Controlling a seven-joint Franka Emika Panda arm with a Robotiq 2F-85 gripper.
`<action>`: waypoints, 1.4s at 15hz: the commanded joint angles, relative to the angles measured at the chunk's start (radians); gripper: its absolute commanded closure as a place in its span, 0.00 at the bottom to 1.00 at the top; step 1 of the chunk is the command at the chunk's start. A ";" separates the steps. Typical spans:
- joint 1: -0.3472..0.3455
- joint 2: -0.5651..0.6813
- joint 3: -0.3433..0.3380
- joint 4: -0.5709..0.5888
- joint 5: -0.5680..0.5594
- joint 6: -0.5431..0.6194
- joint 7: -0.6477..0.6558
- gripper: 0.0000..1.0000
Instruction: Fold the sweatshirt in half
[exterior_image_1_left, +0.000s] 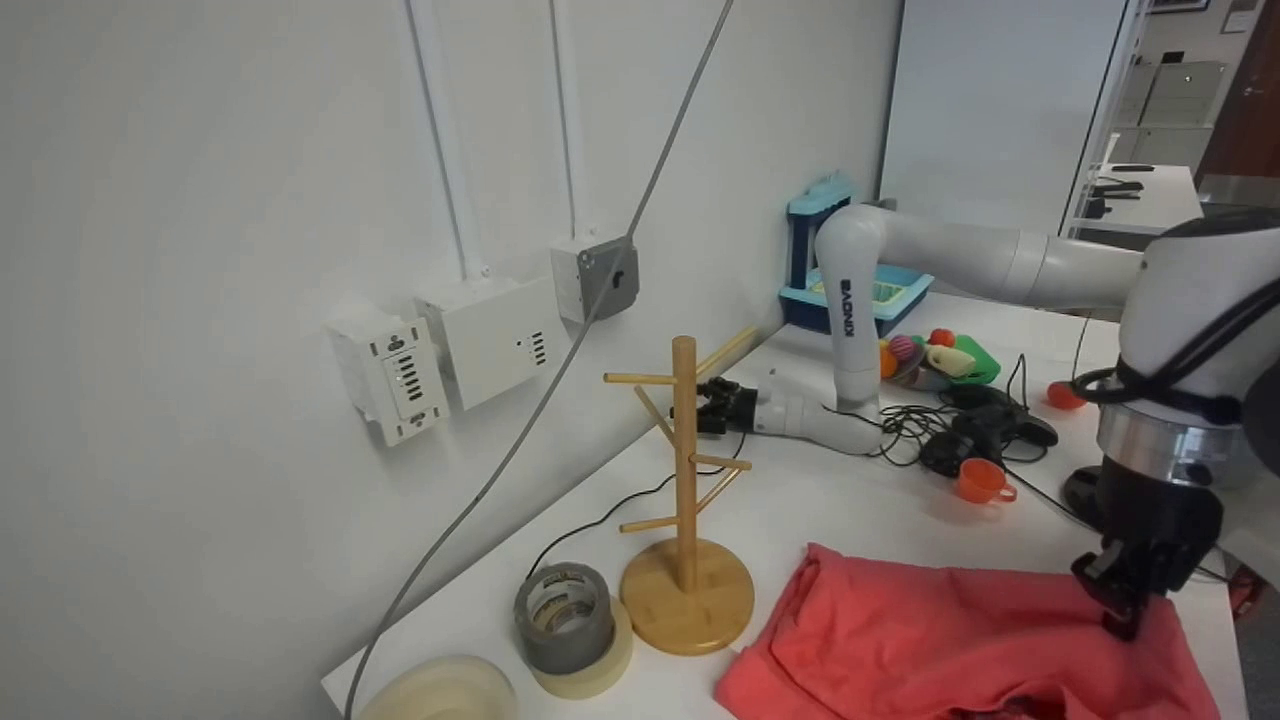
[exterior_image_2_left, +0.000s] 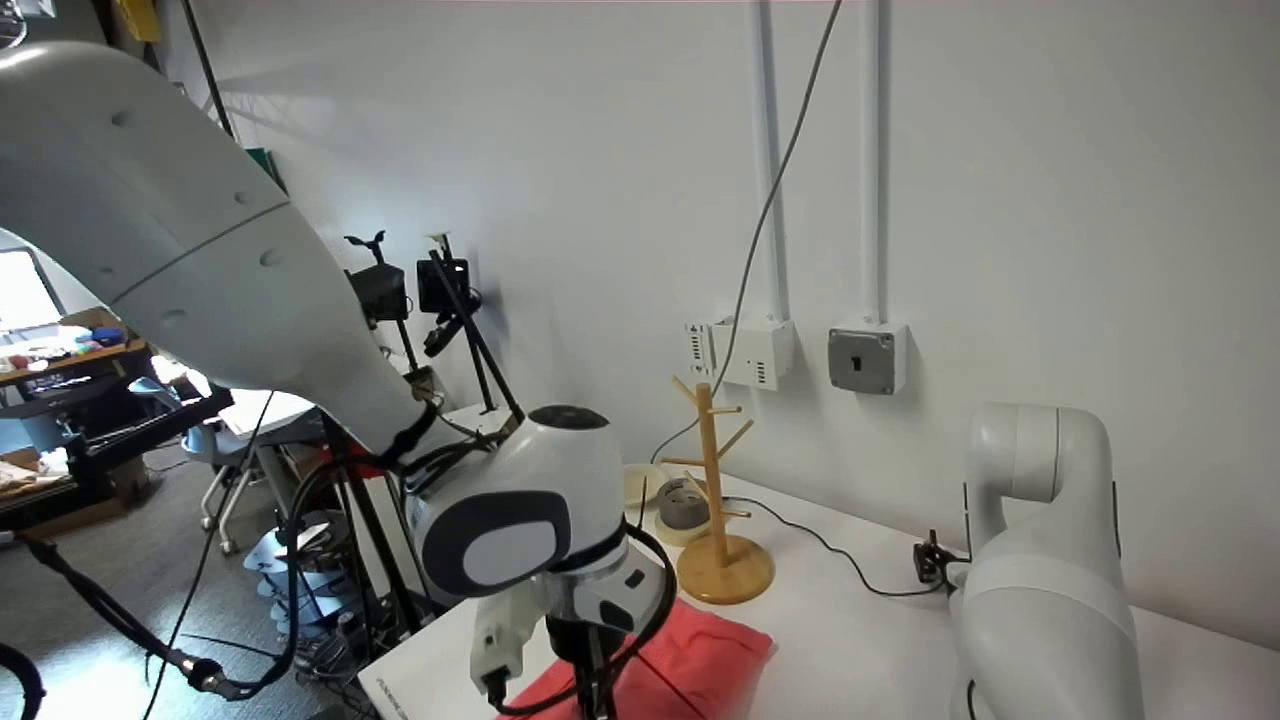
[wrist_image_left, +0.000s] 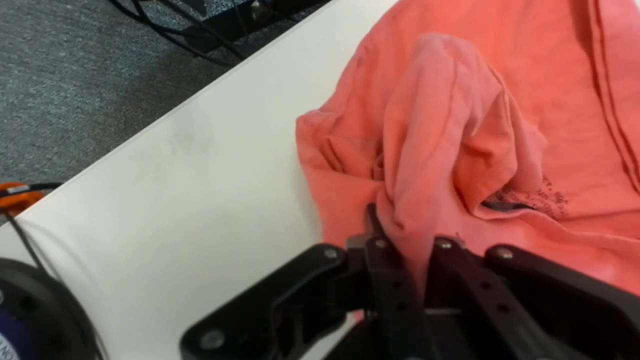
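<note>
Coral-red sweatshirt (exterior_image_1_left: 900, 630), rumpled, on the white counter (wrist_image_left: 225, 200), near the edge above the carpet (wrist_image_left: 75, 100). Gripper (wrist_image_left: 412, 245) has jaws clamped on a bunched ridge of its cloth at that side. From the jaws, most of the garment lies toward the edge along the wall (exterior_image_1_left: 230, 250); the fold likely goes that way. Outline runs out of view; long axis unsure.

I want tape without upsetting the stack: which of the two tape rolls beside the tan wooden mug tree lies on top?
The round grey tape roll: it rests on the round cream tape roll, which lies underneath, partly covered.
</note>
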 joint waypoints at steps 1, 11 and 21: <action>0.053 -0.085 -0.006 0.035 -0.148 -0.127 0.123 0.98; 0.062 0.001 0.068 0.270 -0.085 -0.264 0.258 0.98; 0.080 0.167 0.052 0.398 0.072 -0.154 0.627 0.98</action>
